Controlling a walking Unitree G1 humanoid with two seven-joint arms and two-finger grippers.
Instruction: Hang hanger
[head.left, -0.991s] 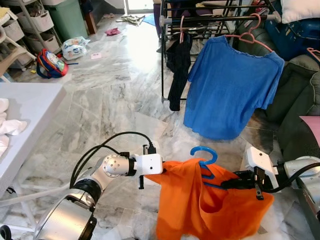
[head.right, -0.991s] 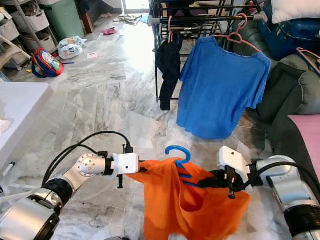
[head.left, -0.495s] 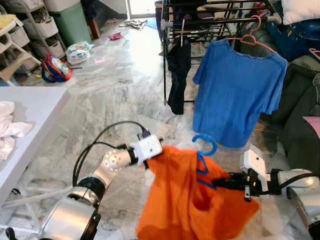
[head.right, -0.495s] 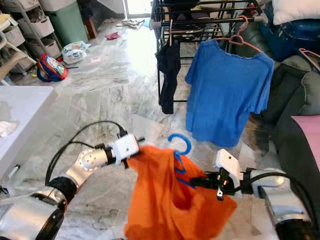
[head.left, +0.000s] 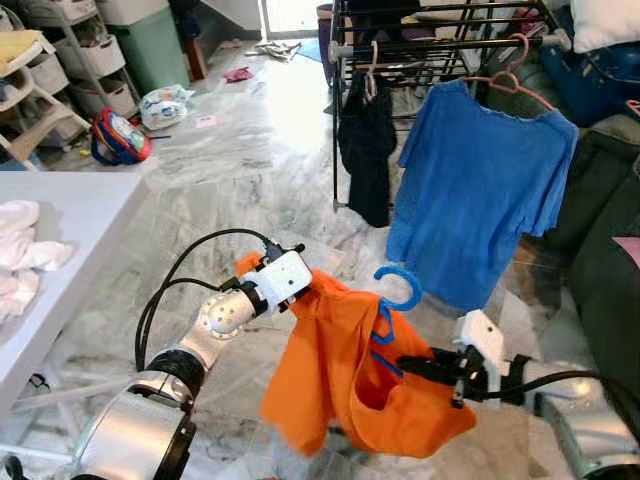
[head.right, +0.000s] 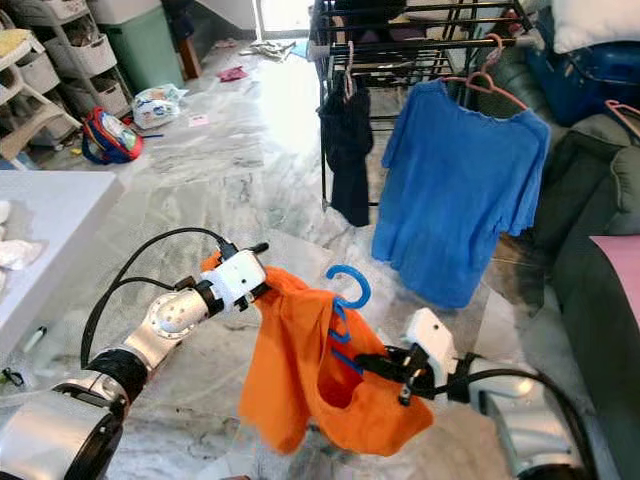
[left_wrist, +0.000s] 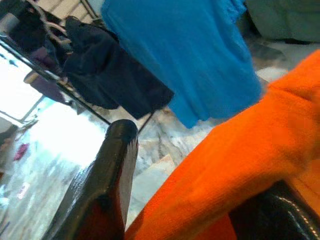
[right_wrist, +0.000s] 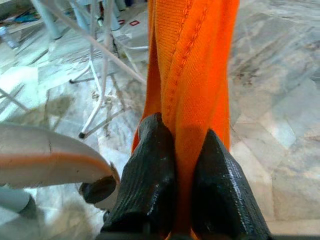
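End effectors first, since they sit nearest us. We have the right end effector (right_wrist: 175, 200) pinched tight on a fold of the orange shirt (head.left: 345, 375), its two fingers (right_wrist: 150, 170) pressed against the cloth on both sides. Our left end effector (head.left: 300, 285) is at the shirt's other shoulder, its fingers (left_wrist: 107, 170) wide open, the cloth only draped over one of them. Between the two arms the shirt hangs in the air above the marble floor (head.left: 230, 190), sagging in the middle. The blue hanger (head.left: 395, 300) is inside the shirt's neck, its hook standing up above the collar, free and touching nothing.

To our left is the white worktop (head.left: 70, 230) with white cloths (head.left: 20, 255) on it. Beyond the shirt stands the black rack (head.left: 440, 30). From its rail a blue shirt (head.left: 475, 180) hangs on a pink hanger (head.left: 520, 75), and beside it a black garment (head.left: 368, 145). Far back we see a red bag (head.left: 120, 135) and shelves (head.left: 45, 70).
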